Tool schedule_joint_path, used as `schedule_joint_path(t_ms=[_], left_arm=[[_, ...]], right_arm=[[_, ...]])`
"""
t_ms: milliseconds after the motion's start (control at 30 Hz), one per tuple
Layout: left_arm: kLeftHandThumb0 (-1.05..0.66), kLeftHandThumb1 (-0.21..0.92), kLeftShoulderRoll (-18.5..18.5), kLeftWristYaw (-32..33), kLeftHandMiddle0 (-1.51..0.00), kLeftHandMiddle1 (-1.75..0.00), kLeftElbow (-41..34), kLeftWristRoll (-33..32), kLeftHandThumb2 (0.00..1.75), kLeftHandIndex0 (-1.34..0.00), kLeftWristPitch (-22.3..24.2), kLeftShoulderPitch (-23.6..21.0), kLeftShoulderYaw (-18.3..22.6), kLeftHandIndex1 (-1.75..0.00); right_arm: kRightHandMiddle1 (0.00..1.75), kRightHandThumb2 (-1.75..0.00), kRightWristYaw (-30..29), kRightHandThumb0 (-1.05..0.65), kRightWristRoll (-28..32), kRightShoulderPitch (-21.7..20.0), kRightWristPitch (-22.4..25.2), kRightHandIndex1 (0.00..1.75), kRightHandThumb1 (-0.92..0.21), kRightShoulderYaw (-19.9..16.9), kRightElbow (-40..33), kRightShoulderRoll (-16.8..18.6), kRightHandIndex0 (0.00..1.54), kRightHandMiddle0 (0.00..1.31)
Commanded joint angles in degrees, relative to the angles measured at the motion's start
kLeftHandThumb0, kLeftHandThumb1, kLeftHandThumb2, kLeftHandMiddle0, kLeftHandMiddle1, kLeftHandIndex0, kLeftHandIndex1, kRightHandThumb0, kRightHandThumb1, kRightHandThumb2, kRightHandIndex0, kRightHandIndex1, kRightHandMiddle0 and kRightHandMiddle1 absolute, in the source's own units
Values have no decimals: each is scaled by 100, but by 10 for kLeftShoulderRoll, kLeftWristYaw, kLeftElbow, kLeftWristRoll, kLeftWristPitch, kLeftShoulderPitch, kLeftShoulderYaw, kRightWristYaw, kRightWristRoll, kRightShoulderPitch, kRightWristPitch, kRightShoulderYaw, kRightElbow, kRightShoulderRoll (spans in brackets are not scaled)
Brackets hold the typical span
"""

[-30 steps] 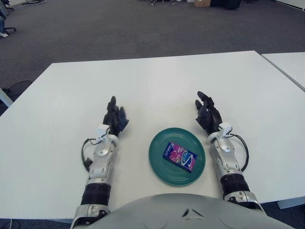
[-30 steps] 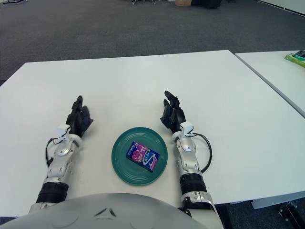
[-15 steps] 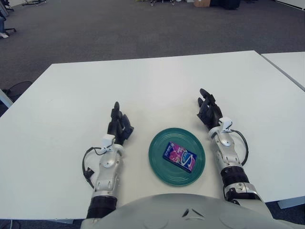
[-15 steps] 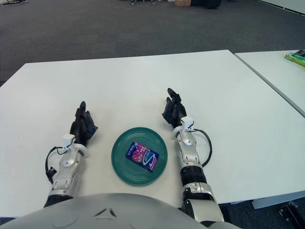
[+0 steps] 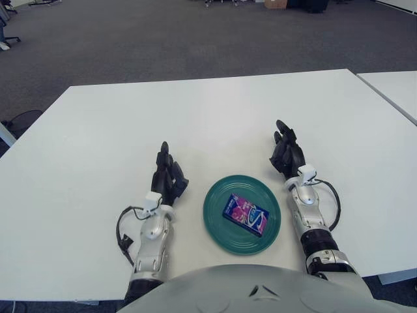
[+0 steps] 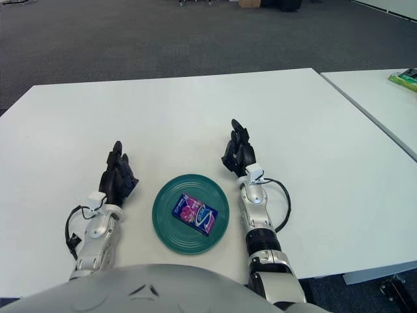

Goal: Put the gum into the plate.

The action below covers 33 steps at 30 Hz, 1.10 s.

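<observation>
Grey carpet floor (image 5: 163, 39); white table (image 5: 195, 111); second table (image 6: 384, 98) right.

The gum (image 5: 245, 214), a flat blue and pink pack, lies askew in the middle of the round teal plate (image 5: 215, 225), which sits near the counter's (image 5: 195, 117) front edge.

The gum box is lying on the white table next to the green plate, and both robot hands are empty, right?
Not quite. The gum box lies inside the green plate, not beside it on the white table; the left eye view shows it. Yes, the left hand and right hand flank the plate and hold nothing.
</observation>
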Motion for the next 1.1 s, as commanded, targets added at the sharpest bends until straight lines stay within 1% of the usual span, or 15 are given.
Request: schedule_joint_path(t_ms=[0, 100, 200, 300, 400, 500, 700, 833, 900, 1033, 1067], left_arm=[[-96, 92, -7, -12, -10, -1, -2, -11, 97, -1, -40, 29, -4, -28], [-97, 92, -10, -14, -13, -2, 9, -11, 95, 0, -71, 37, -5, -39], [-98, 92, -11, -16, -15, -2, 21, -12, 94, 0, -94, 39, -4, -45], [-99, 92, -13, -17, -15, -2, 32, -11, 93, 0, -113, 41, -5, -48], [-101, 92, -15, -17, -16, -2, 56, -13, 93, 0, -138, 32, 0, -53], [-102, 92, -17, -15, -17, -2, 70, -16, 93, 0, -149, 25, 3, -57], [-102, 92, -26, 0, -17, -1, 80, -6, 92, 0, -181, 31, 5, -60], [-101, 92, -29, 7, -17, -1, 71, -2, 92, 0, -193, 43, 3, -60], [-100, 92, -28, 11, -18, -1, 69, -3, 92, 0, -195, 41, 6, -61], [-99, 92, -33, 14, -19, -2, 56, -4, 92, 0, -208, 64, -2, -64], [-99, 92, -34, 15, -20, -2, 53, -5, 92, 0, -211, 70, -4, -64]], right_arm=[[25, -102, -19, -78, -26, 69, -41, 0, -92, 12, 34, 10, 9, 0], [23, -101, -27, -79, -36, 76, -56, 0, -92, 20, 28, 11, 8, 0], [22, -101, -33, -79, -40, 80, -64, 0, -92, 26, 25, 9, 7, 0], [21, -101, -33, -79, -40, 87, -69, 0, -92, 29, 20, 6, 7, 0], [20, -101, -22, -79, -32, 98, -68, 0, -92, 32, 10, 2, 7, 0], [18, -100, -12, -78, -23, 103, -63, 0, -92, 33, 5, -1, 6, 0], [14, -98, 9, -80, -16, 117, -65, 0, -92, 34, -7, -8, 5, 0], [12, -98, 30, -80, -11, 132, -58, 0, -92, 38, -29, -15, 4, 0], [12, -98, 40, -79, -8, 135, -48, 0, -92, 39, -38, -18, 4, 0], [13, -99, 65, -78, 6, 157, -21, 0, -92, 42, -80, -25, 4, 0], [13, -99, 69, -78, 9, 161, -2, 0, -92, 45, -100, -24, 4, 0]])
